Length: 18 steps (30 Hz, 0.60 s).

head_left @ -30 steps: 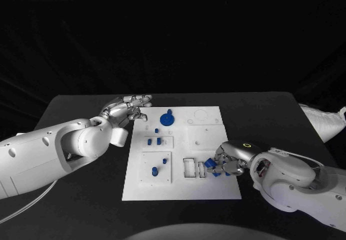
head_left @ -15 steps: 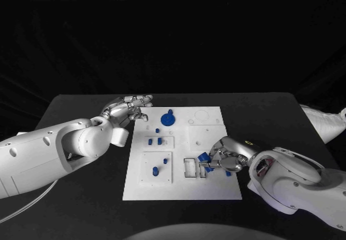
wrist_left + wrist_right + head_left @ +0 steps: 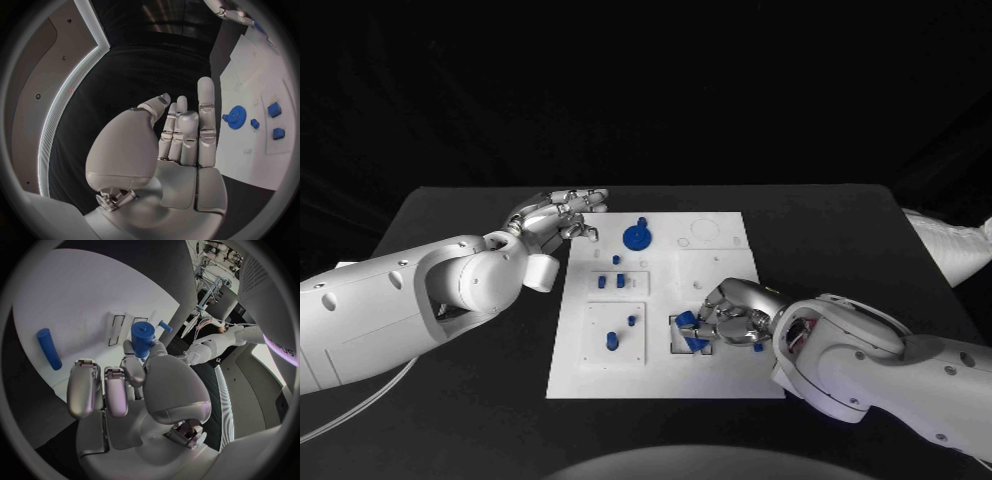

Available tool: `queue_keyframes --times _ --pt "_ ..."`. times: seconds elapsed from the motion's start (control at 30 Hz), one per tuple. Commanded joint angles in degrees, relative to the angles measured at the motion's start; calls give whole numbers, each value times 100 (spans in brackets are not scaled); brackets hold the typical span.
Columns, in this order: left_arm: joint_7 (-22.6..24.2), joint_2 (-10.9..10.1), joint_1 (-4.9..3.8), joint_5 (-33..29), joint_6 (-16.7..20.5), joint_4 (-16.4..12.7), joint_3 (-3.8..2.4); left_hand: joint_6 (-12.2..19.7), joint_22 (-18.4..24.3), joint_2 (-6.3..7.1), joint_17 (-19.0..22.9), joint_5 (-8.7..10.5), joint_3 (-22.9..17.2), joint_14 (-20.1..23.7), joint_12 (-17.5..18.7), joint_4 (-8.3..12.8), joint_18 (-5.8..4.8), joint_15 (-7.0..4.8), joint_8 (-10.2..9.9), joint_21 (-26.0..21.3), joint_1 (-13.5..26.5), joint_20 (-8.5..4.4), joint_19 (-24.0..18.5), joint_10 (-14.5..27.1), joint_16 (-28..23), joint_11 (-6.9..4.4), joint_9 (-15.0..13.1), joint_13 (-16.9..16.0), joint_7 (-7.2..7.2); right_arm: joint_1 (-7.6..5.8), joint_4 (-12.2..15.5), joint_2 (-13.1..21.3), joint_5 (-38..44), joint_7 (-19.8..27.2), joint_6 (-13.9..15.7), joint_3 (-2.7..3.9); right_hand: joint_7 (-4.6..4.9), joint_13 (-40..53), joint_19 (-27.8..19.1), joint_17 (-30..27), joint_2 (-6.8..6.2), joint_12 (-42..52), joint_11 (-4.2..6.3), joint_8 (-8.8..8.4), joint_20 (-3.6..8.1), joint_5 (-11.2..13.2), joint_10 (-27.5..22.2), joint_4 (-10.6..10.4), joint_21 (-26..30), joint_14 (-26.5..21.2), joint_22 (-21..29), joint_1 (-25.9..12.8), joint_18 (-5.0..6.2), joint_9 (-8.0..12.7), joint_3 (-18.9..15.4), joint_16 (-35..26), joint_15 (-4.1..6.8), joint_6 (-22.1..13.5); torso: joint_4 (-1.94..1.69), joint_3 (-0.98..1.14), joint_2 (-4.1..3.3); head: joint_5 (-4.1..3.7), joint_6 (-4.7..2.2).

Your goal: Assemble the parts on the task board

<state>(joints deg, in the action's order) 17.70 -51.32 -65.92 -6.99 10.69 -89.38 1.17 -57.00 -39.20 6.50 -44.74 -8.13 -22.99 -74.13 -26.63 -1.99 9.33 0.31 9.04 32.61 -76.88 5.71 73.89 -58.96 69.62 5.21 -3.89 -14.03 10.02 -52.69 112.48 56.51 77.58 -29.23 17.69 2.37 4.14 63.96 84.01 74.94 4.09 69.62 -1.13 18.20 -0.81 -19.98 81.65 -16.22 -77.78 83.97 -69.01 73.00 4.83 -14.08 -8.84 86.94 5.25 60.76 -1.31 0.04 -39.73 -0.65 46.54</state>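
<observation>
The right hand's fingers pinch a small blue cylindrical plastic part, carrying it low over the narrow rectangular slots in the flat white task board, presumably lining it up for seating. How the part sits against a slot is hidden behind the fingers. The left hand waits with fingers apart and empty at the board's far left edge on the black table, near a blue gear-shaped part, likely keeping clear.
</observation>
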Motion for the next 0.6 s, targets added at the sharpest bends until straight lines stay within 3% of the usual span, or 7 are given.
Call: queue_keyframes --times 0.03,0.17,0.27,0.4,0.53,0.6 --pt "19 5 -2 31 -107 -21 -3 28 8 4 5 -5 -13 45 -28 -28 101 14 10 -21 40 23 -20 44 -25 5 8 1 -7 2 -35 -38 -32 -271 -90 1 -166 1281 51 990 127 519 298 126 45 -54 239 -22 -30 503 -13 81 -77 -293 8 24 35 226 -7 -1 -1 14 7" --pt "17 0 -3 45 -99 -29 -3 28 8 4 5 -5 -13 45 -28 -28 101 14 10 -21 40 23 -20 44 -25 5 8 1 -7 1 -67 -60 92 -359 -31 1 -171 1285 53 998 127 520 302 131 48 -71 243 -20 -35 505 -21 72 -79 -300 11 28 38 235 -12 -2 -4 27 14" --pt "18 -4 -3 64 -96 -34 -3 28 8 4 5 -5 -13 45 -28 -28 101 14 10 -21 40 23 -20 44 -25 5 8 1 -7 1 -85 -80 134 -359 -200 1 -171 1276 53 1005 59 495 305 138 55 -76 248 -36 -37 506 -26 -52 -80 -322 -46 32 43 251 5 2 1 63 31" --pt "17 -3 -3 73 -96 -35 -3 28 8 4 5 -5 -13 45 -28 -28 101 14 10 -21 40 23 -20 44 -25 5 8 1 -7 0 -96 -98 152 -372 -369 1 -183 1260 48 1003 -59 442 311 152 58 -334 252 -36 -33 504 -24 -381 -79 -369 -232 29 47 280 3 3 -1 60 33" --pt "17 -4 -3 76 -97 -34 -3 28 8 4 5 -5 -13 45 -28 -28 101 14 10 -21 40 23 -20 44 -25 5 8 1 -7 0 -108 -116 183 -390 -438 0 -210 1291 44 999 -66 450 332 191 69 -262 267 -40 -29 503 -22 -593 -77 -419 -356 25 63 340 12 4 3 64 40" --pt "17 -4 -3 77 -97 -34 -3 28 8 4 5 -5 -13 45 -28 -28 101 14 10 -21 40 23 -20 44 -25 5 8 1 -7 0 -113 -124 198 -398 -447 0 -215 1293 42 997 -59 438 337 196 75 -101 269 -37 -25 502 -18 -685 -77 -440 -418 23 68 340 11 5 2 65 42"
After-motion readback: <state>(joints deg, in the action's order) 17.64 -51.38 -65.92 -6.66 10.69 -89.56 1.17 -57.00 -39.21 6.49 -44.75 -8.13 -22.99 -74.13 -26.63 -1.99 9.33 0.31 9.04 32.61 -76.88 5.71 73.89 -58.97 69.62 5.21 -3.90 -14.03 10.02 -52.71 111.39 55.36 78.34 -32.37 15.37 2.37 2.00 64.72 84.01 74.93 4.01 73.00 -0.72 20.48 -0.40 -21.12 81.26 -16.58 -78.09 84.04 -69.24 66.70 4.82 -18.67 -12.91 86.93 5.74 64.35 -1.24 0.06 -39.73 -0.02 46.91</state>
